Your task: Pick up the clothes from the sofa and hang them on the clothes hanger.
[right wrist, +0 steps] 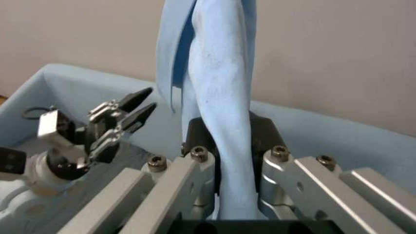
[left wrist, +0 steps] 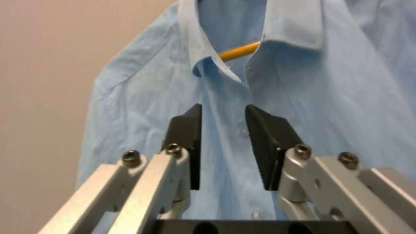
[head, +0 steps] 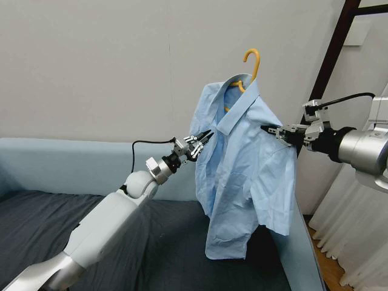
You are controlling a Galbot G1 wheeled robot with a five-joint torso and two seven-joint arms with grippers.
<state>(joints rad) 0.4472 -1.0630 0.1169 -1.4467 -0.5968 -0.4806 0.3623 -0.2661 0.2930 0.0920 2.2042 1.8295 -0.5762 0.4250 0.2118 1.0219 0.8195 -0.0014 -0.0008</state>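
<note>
Shirt is draped on the yellow hanger above the sofa, the right gripper with jaws pinching its shoulder, the left gripper with jaws parted near its front; only letting go seems left.

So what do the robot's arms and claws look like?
The left arm and right arm are smooth, rounded silver-grey shells. The left claw and right claw each have black wedge-shaped fingers on silvery metal links with small bolts. A thin black cable curls off the left wrist, and another off the right.
</note>
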